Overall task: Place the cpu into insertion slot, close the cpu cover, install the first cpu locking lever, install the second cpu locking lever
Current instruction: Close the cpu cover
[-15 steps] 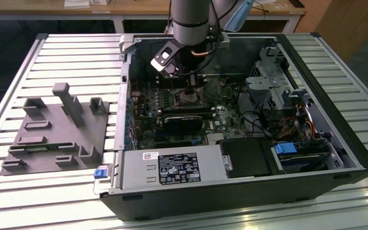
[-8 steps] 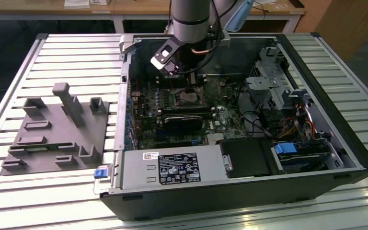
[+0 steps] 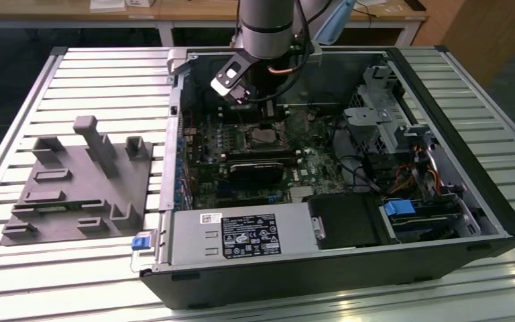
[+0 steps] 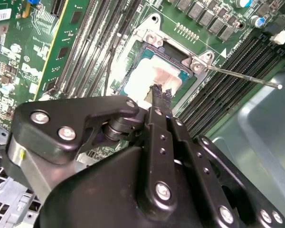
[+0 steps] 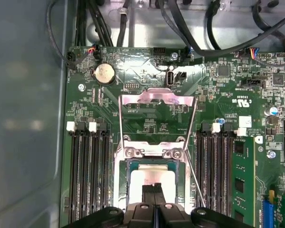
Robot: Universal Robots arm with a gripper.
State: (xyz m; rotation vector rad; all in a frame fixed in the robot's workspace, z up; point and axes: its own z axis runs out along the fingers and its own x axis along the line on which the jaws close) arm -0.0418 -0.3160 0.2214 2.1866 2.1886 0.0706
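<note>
Inside the open computer case (image 3: 329, 268), which lies on a slatted table (image 3: 88, 74), the arm (image 3: 267, 27) reaches down over the green circuit board. In both wrist views the gripper (image 5: 154, 189) has its two black fingers (image 4: 156, 102) pressed together with nothing between them. Their tips are over the middle of the cpu (image 5: 137, 183), and I cannot tell whether they touch it. The cpu lies flat in the insertion slot (image 5: 119, 175), silver top up, between the banks of long black memory slots (image 5: 88, 171). The cpu cover (image 5: 156, 97) stands open, tipped away from the slot on its hinge, with bare board showing through its window. A thin metal locking lever (image 4: 242, 76) sticks out from the slot's corner, unlatched. A grey moulded fixture (image 3: 78, 181) sits on the table beside the case, on the exterior view's left.
</note>
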